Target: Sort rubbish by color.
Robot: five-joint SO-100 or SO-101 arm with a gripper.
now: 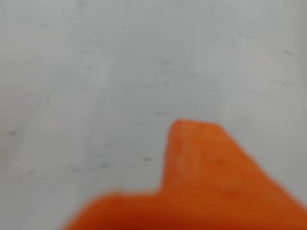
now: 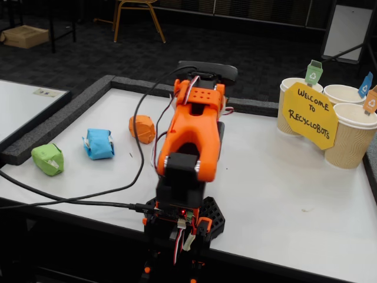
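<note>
Arm folded over desk centre; tool blurred in wrist view, aperture cannot be told. Green wad, blue wad, orange wad line the left edge, unsorted, well apart from flagged cups at far right corner.

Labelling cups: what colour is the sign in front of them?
Yellow sign, black lettering; fixed view shows it.
</note>
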